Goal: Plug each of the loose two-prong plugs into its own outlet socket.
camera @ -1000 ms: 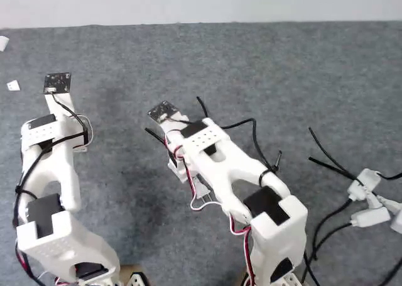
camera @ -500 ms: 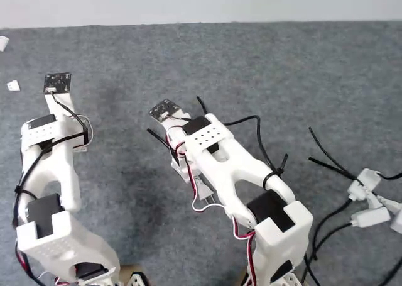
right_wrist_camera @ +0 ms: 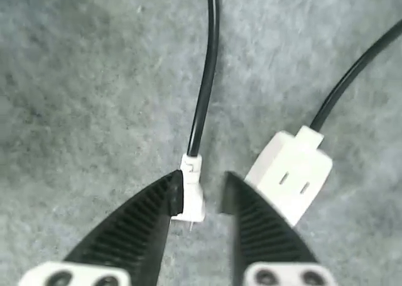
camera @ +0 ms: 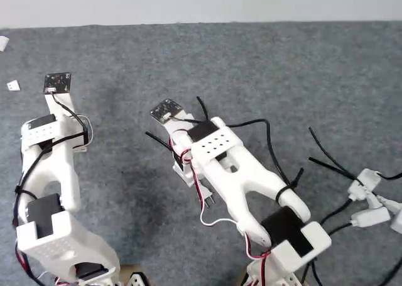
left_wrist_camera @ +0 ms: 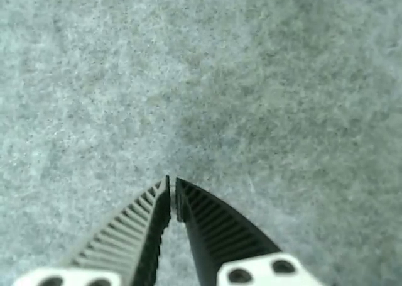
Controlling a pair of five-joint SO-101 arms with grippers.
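In the right wrist view a small white two-prong plug [right_wrist_camera: 192, 197] on a black cord [right_wrist_camera: 207, 78] lies on the grey carpet. My right gripper [right_wrist_camera: 202, 179] is open around it; the plug rests against one finger and stands clear of the other. Just beside it lies a white outlet socket [right_wrist_camera: 290, 176] with two slots facing up and its own black cord. My left gripper [left_wrist_camera: 171, 188] is shut over bare carpet with nothing in it. From above, the right arm [camera: 220, 151] stands mid-table and covers most of the plug and socket.
A cluster of white plugs and sockets [camera: 369, 201] with black cords lies at the table's right edge. Black cord ends [camera: 202, 104] stick out from under the right arm. The left arm [camera: 47, 141] stands at the left. Small white scraps [camera: 12, 85] lie far left.
The right arm's elbow has swung to the right and toward the front, and its wrist has shifted slightly right. The left arm has kept still.
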